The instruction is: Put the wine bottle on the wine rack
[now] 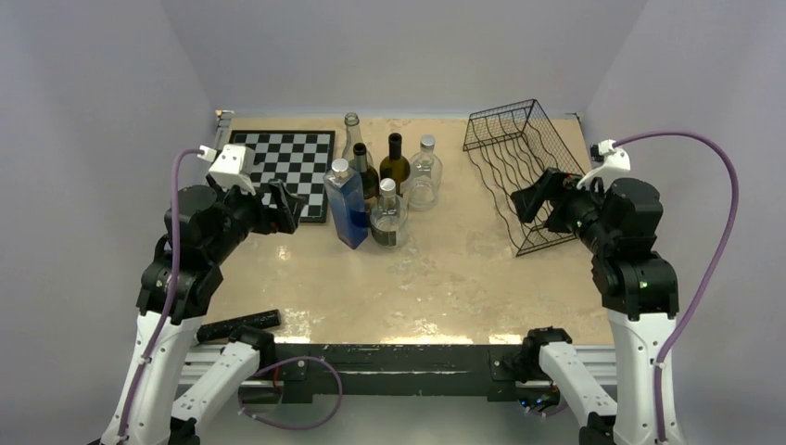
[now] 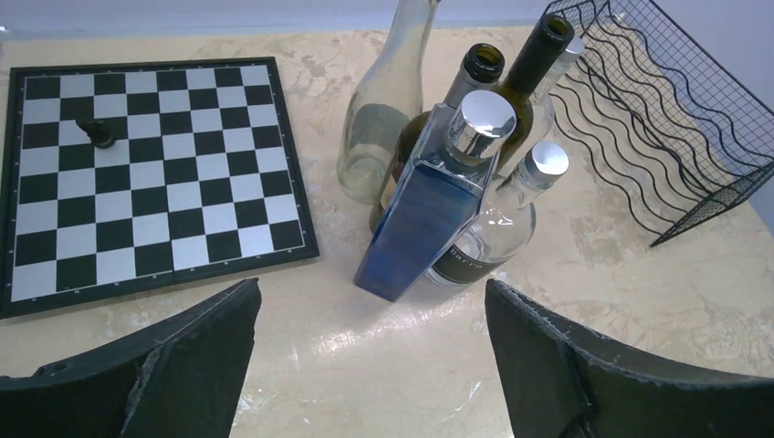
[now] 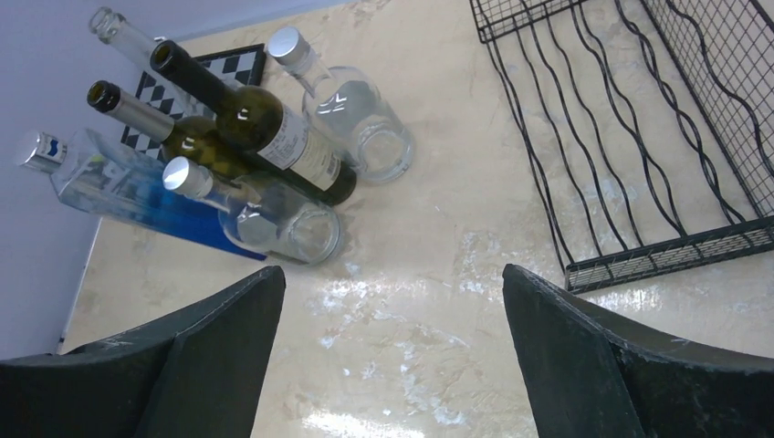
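My left gripper [image 2: 370,306] hangs open and empty by the chessboard [image 1: 295,159] corner, aimed at the bottles [image 1: 371,199] crowded mid-table; I judge it is not yet lined up for a grab. The wine bottle [image 1: 395,165] stands upright at the cluster's back, long axis vertical, neck up. The rack [image 1: 524,158] waits well right, and my right gripper [image 3: 392,274] is open beside it, probably to assist.
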Robot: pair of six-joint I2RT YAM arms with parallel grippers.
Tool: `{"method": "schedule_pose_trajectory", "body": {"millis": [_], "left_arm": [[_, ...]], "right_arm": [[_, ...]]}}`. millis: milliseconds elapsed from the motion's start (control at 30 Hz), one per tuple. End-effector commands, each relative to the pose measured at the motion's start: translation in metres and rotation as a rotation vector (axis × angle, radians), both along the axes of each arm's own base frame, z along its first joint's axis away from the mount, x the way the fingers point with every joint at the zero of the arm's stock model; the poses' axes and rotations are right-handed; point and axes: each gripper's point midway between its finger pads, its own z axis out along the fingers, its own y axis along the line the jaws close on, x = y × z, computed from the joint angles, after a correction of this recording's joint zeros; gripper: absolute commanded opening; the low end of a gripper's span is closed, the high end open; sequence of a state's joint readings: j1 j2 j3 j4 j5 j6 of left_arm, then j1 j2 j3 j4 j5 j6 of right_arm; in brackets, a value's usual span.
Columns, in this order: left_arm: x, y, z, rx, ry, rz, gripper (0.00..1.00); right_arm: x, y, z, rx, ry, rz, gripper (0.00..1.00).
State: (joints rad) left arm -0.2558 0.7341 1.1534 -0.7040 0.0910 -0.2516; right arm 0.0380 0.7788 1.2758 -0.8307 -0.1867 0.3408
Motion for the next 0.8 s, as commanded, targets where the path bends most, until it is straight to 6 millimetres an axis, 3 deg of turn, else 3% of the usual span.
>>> {"method": "schedule_pose_trajectory", "body": {"millis": [0, 133, 333, 533, 767], "left_arm": [[0.001, 0.005, 0.019, -0.038, -0.082, 0.043, 0.98], [-0.005, 0.001, 0.024, -0.075, -0.063, 0.025, 0.99], [-0.019, -0.015, 0.042, -0.131, -0.041, -0.063, 0.99], [-0.014, -0.015, 0.026, -0.079, -0.006, -0.075, 0.99], [-0.016, -0.041, 0.012, -0.056, -0.048, -0.263, 0.99]], "right_arm": [[-0.006, 0.008, 0.003, -0.002, -0.013, 0.063, 0.97], [-0.009, 0.018, 0.004, -0.001, -0.033, 0.131, 0.99], [-0.016, 0.048, 0.008, 0.048, -0.072, 0.324, 0.98], [-0.023, 0.069, 0.013, 0.094, -0.136, 0.458, 0.98], [-0.017, 0.09, 0.012, 0.135, -0.175, 0.529, 0.98]]}}
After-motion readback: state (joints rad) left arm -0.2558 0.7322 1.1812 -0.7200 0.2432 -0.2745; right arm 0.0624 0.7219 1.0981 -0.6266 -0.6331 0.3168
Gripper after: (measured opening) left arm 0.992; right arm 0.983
